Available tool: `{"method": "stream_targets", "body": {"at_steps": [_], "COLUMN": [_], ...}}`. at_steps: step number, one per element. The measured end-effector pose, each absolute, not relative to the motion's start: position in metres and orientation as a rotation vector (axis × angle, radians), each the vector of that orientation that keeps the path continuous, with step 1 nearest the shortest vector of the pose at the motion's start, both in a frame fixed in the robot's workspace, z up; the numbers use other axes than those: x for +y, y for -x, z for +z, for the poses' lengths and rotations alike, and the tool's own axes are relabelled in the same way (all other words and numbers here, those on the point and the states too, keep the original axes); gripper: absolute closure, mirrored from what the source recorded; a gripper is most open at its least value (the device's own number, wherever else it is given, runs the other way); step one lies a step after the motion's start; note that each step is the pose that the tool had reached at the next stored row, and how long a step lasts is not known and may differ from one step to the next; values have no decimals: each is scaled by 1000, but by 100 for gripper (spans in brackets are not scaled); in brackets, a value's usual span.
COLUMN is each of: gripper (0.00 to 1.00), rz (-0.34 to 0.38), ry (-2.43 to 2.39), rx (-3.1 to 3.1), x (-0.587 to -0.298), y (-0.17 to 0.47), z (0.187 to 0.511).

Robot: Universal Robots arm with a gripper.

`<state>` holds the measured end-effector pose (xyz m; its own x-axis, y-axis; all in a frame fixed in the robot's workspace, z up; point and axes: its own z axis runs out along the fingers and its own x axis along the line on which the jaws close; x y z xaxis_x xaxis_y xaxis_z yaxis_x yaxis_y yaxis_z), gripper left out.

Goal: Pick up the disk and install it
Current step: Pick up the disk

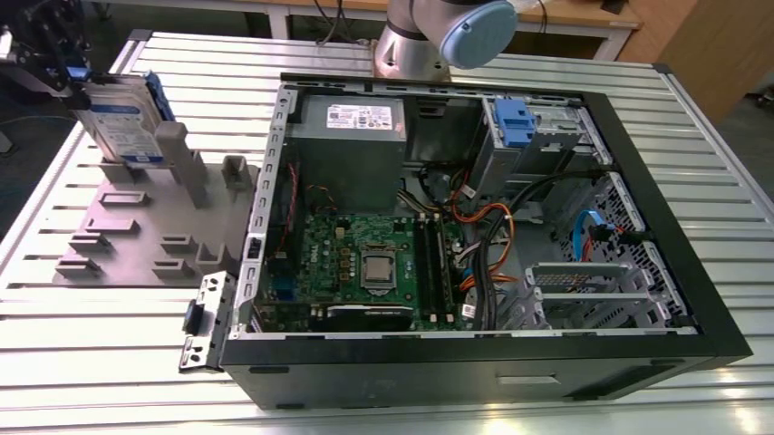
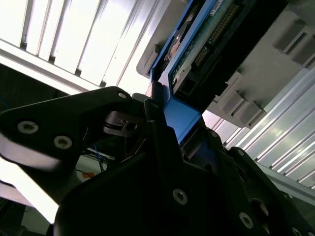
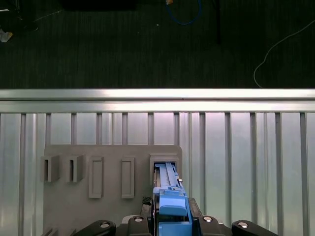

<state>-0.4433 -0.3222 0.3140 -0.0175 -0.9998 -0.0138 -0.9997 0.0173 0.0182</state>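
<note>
in the upper left of the exterior view, our end effector [image 1: 72, 77] is closed on the upper edge of the disk [image 1: 125, 125], gripping its blue carrier. in the second wrist view we see the black fingers [image 2: 165, 152] pressed against the blue plastic. the disk stands upright on edge, its lower end in a slot of the grey holder [image 1: 140, 227] lying on the slatted metal counter [image 1: 85, 326]. the open computer case [image 1: 484, 362] sits in the middle and right of the exterior view, just beside the holder.
</note>
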Motion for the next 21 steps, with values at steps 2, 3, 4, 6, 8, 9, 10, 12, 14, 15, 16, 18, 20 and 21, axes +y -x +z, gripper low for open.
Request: {"method": "stream_targets", "body": {"at_steps": [2, 3, 4, 6, 8, 9, 10, 12, 14, 15, 16, 18, 20, 21], "gripper": [64, 64, 64, 64, 64, 64, 64, 64, 64, 64, 64, 64, 64, 64], "rz": [-35, -36, -36, -35, -36, -36, -36, -36, -36, -36, -36, -35, -36, -36], "ry": [-2200, -2200, -2200, -2200, -2200, -2200, -2200, -2200, -2200, -2200, -2200, -2200, -2200, -2200], "rx": [-2239, -2239, -2238, -2239, -2239, -2239, -2238, -2238, -2238, -2239, -2238, -2239, -2238, -2239], "x": [-322, -322, -322, -322, -322, -322, -322, -322, -322, -322, -322, -322, -322, -322], "y": [443, 443, 443, 443, 443, 443, 443, 443, 443, 443, 443, 443, 443, 443], "z": [315, 315, 315, 316, 317, 317, 317, 317, 318, 318, 318, 318, 319, 319]}}
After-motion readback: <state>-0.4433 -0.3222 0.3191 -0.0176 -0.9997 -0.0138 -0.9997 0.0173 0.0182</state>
